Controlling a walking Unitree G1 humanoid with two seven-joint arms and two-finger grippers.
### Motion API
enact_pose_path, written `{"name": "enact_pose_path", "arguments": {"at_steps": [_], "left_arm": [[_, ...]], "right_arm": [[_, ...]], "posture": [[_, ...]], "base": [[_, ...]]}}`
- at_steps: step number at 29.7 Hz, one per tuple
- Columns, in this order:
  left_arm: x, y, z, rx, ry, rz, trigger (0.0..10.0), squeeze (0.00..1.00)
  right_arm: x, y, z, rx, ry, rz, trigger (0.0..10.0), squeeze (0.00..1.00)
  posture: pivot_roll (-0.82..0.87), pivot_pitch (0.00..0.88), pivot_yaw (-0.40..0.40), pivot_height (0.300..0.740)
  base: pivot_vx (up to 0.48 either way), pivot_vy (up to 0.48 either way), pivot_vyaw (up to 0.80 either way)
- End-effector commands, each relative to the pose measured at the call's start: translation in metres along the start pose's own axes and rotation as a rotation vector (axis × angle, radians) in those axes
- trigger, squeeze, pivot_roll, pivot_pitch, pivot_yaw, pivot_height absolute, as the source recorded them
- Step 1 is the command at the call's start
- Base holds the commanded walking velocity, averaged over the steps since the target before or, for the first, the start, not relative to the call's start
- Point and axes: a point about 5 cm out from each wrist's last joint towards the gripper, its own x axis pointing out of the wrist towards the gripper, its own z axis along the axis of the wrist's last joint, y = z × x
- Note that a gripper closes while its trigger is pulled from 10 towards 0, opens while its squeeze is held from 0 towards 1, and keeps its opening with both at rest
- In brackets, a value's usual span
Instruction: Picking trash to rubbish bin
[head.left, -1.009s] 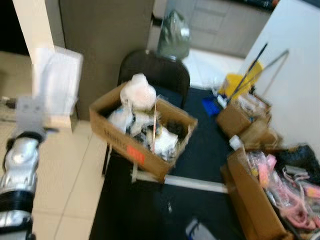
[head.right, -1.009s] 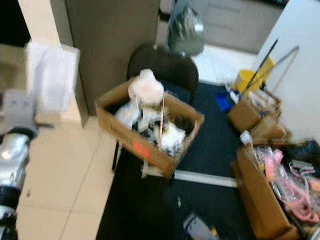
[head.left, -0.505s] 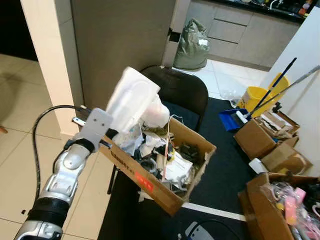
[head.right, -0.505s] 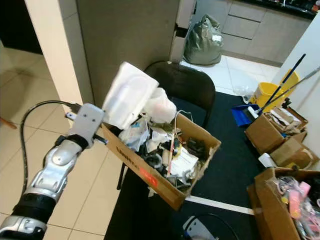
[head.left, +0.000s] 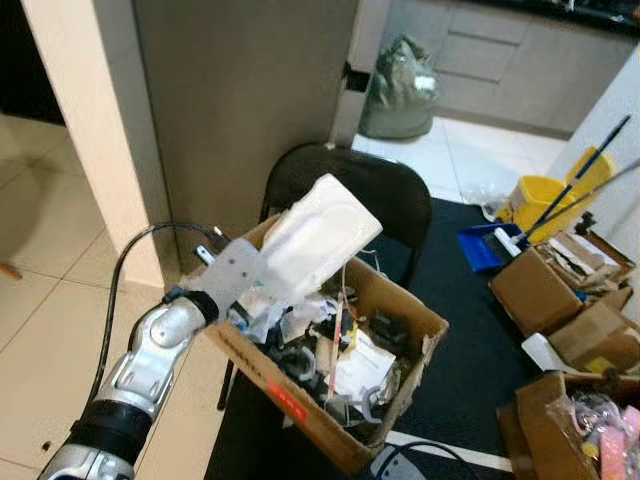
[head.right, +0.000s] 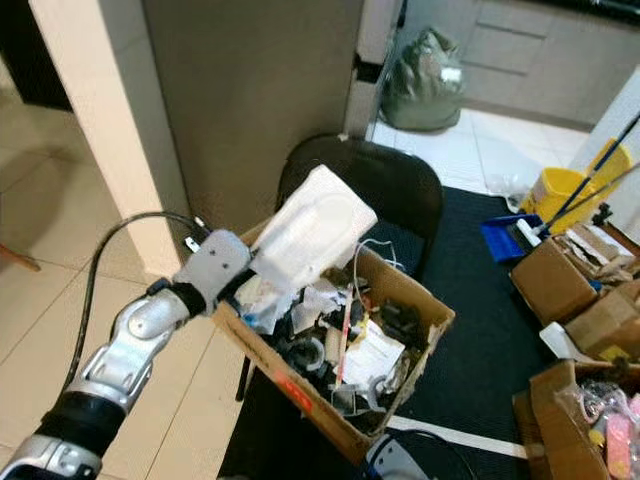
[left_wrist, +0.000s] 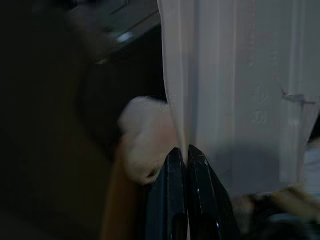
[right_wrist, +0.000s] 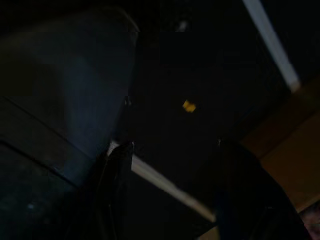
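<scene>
White foam tray pinched at its edge by left gripper, fingers clamped together, above the trash-filled cardboard box on the chair. Best lowered before release. Right gripper: cannot tell.

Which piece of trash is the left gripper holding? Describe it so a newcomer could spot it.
Start at the black chair by the grey wall; an open cardboard box full of trash sits on it. Over the box's near-left corner, the left gripper pinches a white foam tray. It is the largest, cleanest white piece, held tilted above the crumpled litter.
</scene>
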Motion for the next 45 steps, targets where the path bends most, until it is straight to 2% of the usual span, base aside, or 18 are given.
{"name": "enact_pose_path", "arguments": {"at_steps": [1, 4, 10, 14, 15, 16, 21, 28, 29, 30, 32, 33, 34, 35, 36, 40, 42, 45], "left_arm": [[0.003, -0.007, 0.002, 0.01, -0.008, -0.031, 10.0, 0.0], [0.003, -0.006, 0.0, 0.016, 0.009, -0.016, 10.0, 0.0], [0.001, 0.004, -0.018, 0.046, 0.13, 0.072, 10.0, 0.0], [-0.001, 0.006, -0.032, 0.023, 0.204, 0.113, 10.0, 0.0], [-0.003, 0.007, -0.038, -0.01, 0.224, 0.134, 10.0, 0.18], [-0.004, 0.006, -0.043, -0.005, 0.246, 0.14, 10.0, 1.0], [-0.007, 0.003, -0.053, -0.016, 0.275, 0.16, 10.0, 1.0], [-0.003, 0.008, -0.045, -0.028, 0.209, 0.232, 10.0, 1.0], [-0.001, 0.009, -0.039, -0.057, 0.174, 0.245, 10.0, 0.0], [0.004, 0.007, -0.028, -0.136, 0.098, 0.251, 10.0, 0.0], [0.006, 0.006, -0.025, -0.165, 0.074, 0.25, 10.0, 0.0], [0.009, -0.002, -0.019, -0.221, 0.041, 0.232, 10.0, 0.0], [0.009, -0.002, -0.019, -0.221, 0.041, 0.232, 10.0, 0.0], [0.011, -0.009, -0.019, -0.212, 0.038, 0.204, 10.0, 0.0], [0.012, -0.024, -0.021, -0.196, 0.054, 0.156, 10.0, 0.0], [0.012, -0.037, -0.026, -0.175, 0.081, 0.118, 10.0, 0.0], [0.009, -0.043, -0.03, -0.171, 0.095, 0.102, 10.0, 0.0], [-0.006, -0.059, -0.043, -0.166, 0.147, 0.046, 10.0, 0.0]], "right_arm": [[0.0, 0.001, -0.011, 0.016, 0.035, 0.007, 10.0, 0.0], [0.0, 0.001, -0.013, 0.017, 0.039, 0.005, 10.0, 0.0], [-0.001, 0.0, -0.018, 0.036, 0.038, -0.006, 10.0, 0.0], [-0.001, -0.001, -0.019, 0.04, 0.039, -0.007, 10.0, 0.0], [-0.001, -0.002, -0.02, 0.04, 0.039, -0.009, 10.0, 0.0], [-0.001, -0.002, -0.02, 0.041, 0.039, -0.01, 10.0, 0.0], [-0.002, -0.005, -0.02, 0.045, 0.038, -0.017, 10.0, 0.0], [-0.002, -0.006, -0.019, 0.043, 0.036, -0.02, 10.0, 0.0], [-0.002, -0.006, -0.019, 0.042, 0.036, -0.02, 10.0, 0.0], [-0.002, -0.007, -0.019, 0.04, 0.035, -0.021, 10.0, 0.0], [-0.002, -0.007, -0.019, 0.039, 0.034, -0.022, 10.0, 0.0], [-0.002, -0.007, -0.019, 0.038, 0.034, -0.023, 10.0, 0.0], [-0.002, -0.007, -0.019, 0.038, 0.034, -0.023, 10.0, 0.0], [-0.002, -0.008, -0.019, 0.036, 0.034, -0.024, 10.0, 0.0], [-0.003, -0.009, -0.019, 0.029, 0.036, -0.027, 10.0, 0.0], [-0.003, -0.011, -0.019, 0.026, 0.037, -0.035, 10.0, 0.0], [-0.003, -0.012, -0.018, 0.039, 0.031, -0.041, 10.0, 0.0], [-0.001, -0.007, -0.008, 0.092, -0.002, -0.044, 10.0, 0.0]], "posture": [[0.23, 0.0, -0.089, 0.74], [0.22, 0.0, -0.093, 0.74], [0.22, 0.0, -0.098, 0.74], [0.21, 0.0, -0.101, 0.74], [0.21, 0.0, -0.101, 0.74], [0.21, 0.0, -0.102, 0.74], [0.2, 0.0, -0.106, 0.74], [0.21, 0.0, -0.113, 0.74], [0.21, 0.0, -0.113, 0.74], [0.21, 0.0, -0.114, 0.74], [0.21, 0.0, -0.114, 0.74], [0.21, 0.0, -0.113, 0.74], [0.21, 0.0, -0.113, 0.74], [0.22, 0.0, -0.114, 0.74], [0.23, 0.0, -0.113, 0.74], [0.23, 0.0, -0.098, 0.74], [0.23, 0.0, -0.066, 0.74], [0.23, 0.0, -0.01, 0.74]], "base": [[0.0, 0.0, -0.76], [0.0, 0.0, -0.77], [0.0, 0.0, -0.25], [0.0, 0.0, 0.0], [0.0, 0.0, 0.0], [0.0, 0.0, 0.0], [0.0, 0.0, 0.0], [0.0, 0.0, 0.0], [0.0, 0.0, 0.0], [0.0, 0.0, 0.0], [0.0, 0.0, 0.0], [0.0, 0.0, 0.0], [0.0, 0.0, 0.0], [0.0, 0.0, 0.0], [0.0, 0.0, 0.0], [0.0, 0.0, 0.0], [0.0, 0.0, 0.0], [0.0, 0.0, 0.0]]}}
